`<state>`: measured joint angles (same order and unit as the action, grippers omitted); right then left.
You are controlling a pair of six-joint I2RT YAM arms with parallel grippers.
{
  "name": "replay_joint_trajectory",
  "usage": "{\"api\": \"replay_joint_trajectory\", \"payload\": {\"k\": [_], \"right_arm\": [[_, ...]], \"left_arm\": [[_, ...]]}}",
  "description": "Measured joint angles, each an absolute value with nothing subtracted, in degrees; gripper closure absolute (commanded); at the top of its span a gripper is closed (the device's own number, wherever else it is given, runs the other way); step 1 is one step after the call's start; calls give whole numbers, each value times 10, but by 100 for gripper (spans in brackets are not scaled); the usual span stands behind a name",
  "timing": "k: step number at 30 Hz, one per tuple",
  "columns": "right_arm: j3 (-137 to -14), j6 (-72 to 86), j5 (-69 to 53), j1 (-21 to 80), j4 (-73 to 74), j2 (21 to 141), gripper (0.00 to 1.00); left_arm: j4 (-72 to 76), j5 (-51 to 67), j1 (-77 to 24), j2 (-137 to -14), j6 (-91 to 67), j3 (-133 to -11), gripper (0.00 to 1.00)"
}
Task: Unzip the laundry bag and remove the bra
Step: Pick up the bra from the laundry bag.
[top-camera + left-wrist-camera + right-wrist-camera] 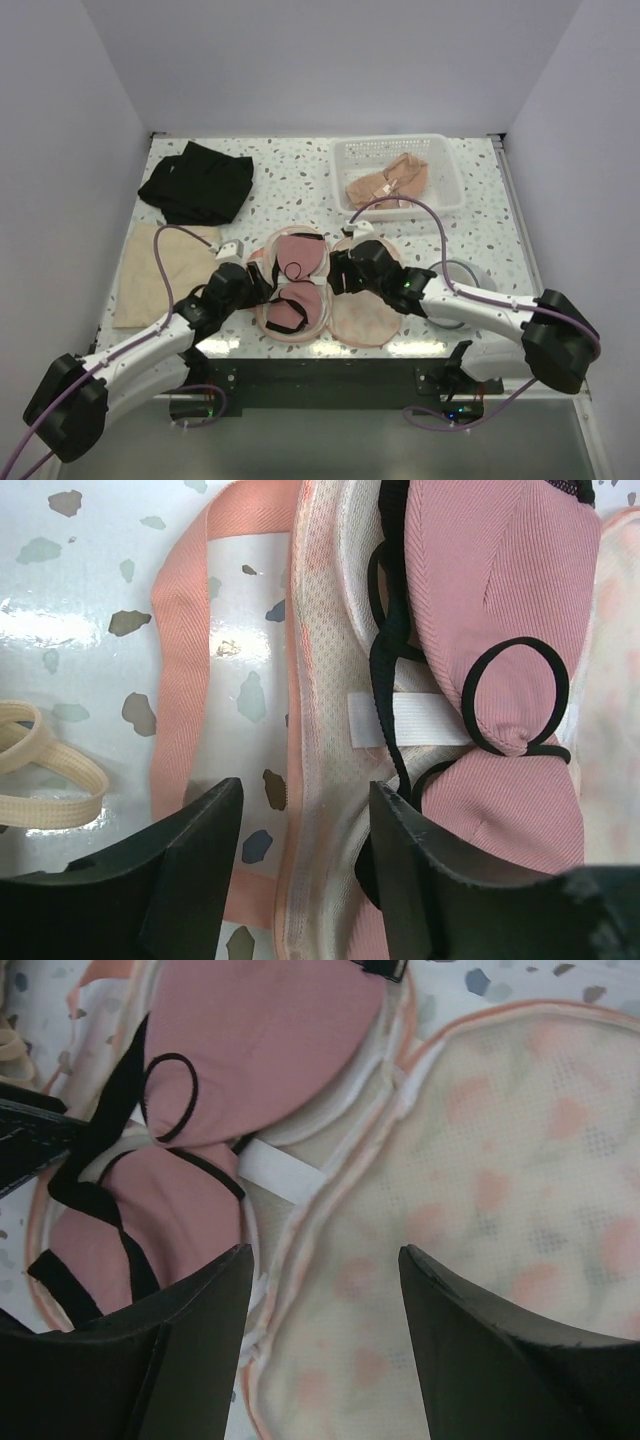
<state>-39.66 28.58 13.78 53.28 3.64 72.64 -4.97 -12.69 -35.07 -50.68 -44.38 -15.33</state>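
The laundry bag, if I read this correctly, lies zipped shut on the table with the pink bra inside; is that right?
Not quite: the laundry bag is unzipped and spread open, not zipped shut, as the top external view shows. It does lie on the table, with the pink bra in its left half.

Light was bright, soft and even, falling from overhead; the pale walls [60,100] spread it. In the top view shadows were faint; white glare lay along the near edge of the table [290,165]. In the left wrist view glare washed out the table's speckles at left; the bra [500,600] was sharp; the left gripper [305,790] was a dark, underlit shape. In the right wrist view the bag [520,1160] looked soft and hazy; the right gripper [325,1252] was dark and blurred.
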Motion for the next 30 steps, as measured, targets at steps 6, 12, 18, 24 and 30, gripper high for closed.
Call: {"api": "replay_joint_trajectory", "payload": {"k": [6, 12, 18, 24, 30], "right_arm": [[-397, 283, 81, 533, -41, 777, 33], [-397, 295, 39, 516, -105, 822, 33], [-397, 315, 16, 503, -159, 863, 33], [-403, 331, 4, 500, -190, 901, 34], [-409, 337, 4, 493, -223, 927, 36]], "left_arm": [[-64, -133, -351, -481, -444, -159, 38], [-81, -142, -351, -452, -444, -166, 38], [-93, -154, -351, -440, -444, -171, 38], [-103, -161, -351, -425, -444, -173, 38], [-113, -168, -351, -419, -444, -175, 38]]}}
